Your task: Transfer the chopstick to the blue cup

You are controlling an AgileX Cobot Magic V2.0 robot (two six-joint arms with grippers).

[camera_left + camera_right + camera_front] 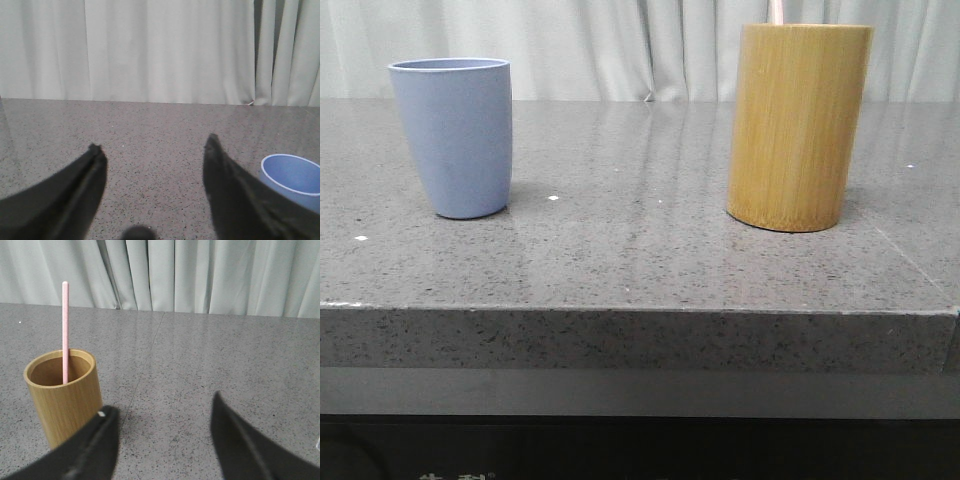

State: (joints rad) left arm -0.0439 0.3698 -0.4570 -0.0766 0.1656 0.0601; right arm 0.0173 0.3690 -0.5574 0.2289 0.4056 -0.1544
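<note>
The blue cup (454, 136) stands upright at the left of the grey stone table; its rim also shows in the left wrist view (292, 174). A tall bamboo holder (797, 125) stands at the right, with the tip of a pale pink chopstick (775, 11) poking out. In the right wrist view the chopstick (65, 330) stands upright inside the holder (63, 395). My left gripper (152, 145) is open and empty, with the cup beside one finger. My right gripper (162, 407) is open and empty, with the holder beside one finger. Neither gripper shows in the front view.
The grey speckled table (640, 240) has its front edge near the camera. A pale curtain (620, 45) hangs behind the table's far edge.
</note>
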